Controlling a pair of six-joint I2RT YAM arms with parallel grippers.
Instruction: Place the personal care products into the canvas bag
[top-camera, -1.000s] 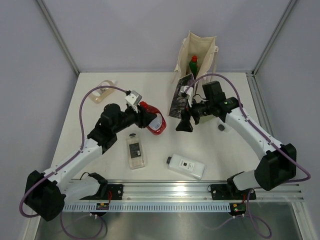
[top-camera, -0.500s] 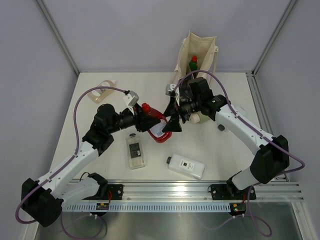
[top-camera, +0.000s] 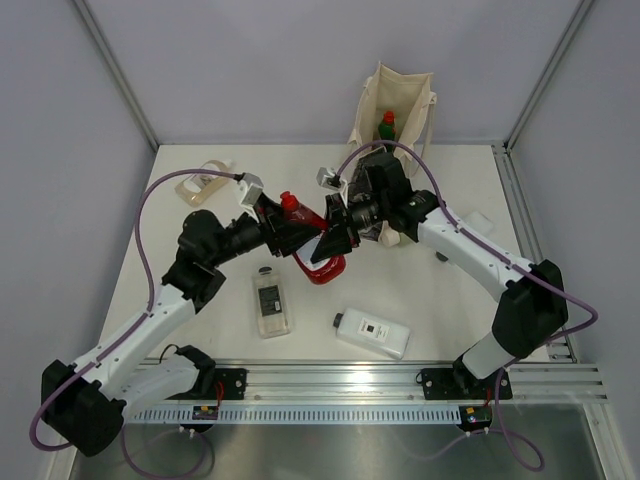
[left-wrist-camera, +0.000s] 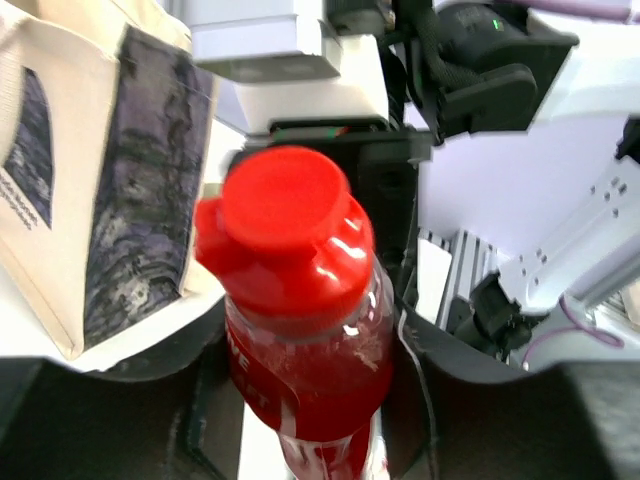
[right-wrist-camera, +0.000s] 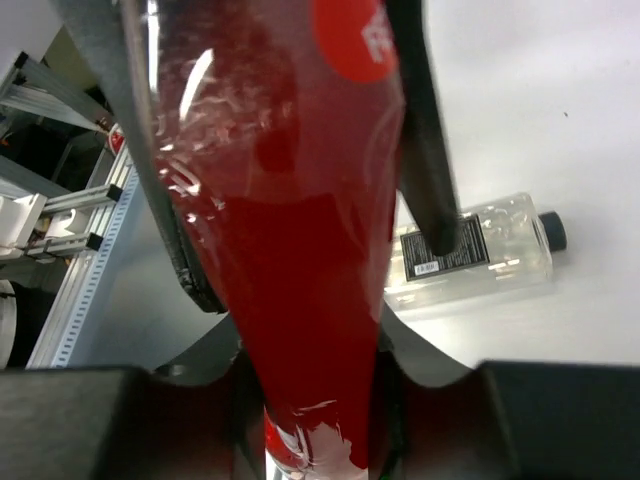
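Red translucent bottle with red cap (left-wrist-camera: 305, 320): held off the white counter (top-camera: 440, 300) at mid-table, between the two arms. In the top view the cap points toward the far side and the base toward the near rail.
Left gripper (top-camera: 295, 238): clamped on the body of the red bottle; the left wrist view shows the bottle rising from between its jaws, cap toward the camera.
Right gripper (top-camera: 328, 248): at the lower part of the same bottle, which fills the gap between its jaws in the right wrist view. It grips the bottle.
Tall cream canvas bag (top-camera: 412, 100): upright at the far edge, mouth open, dark grey printed panel toward the arms.
Dark green bottle with red cap (top-camera: 386, 130): standing inside the bag.
Clear rectangular bottle (top-camera: 270, 303): flat on the counter, near side, below the left arm.
Flat white bottle (top-camera: 372, 332): flat on the counter near the front rail, apart from the clear one.
Peach translucent bottle (top-camera: 205, 185): lying at the far left, well apart from the bag.
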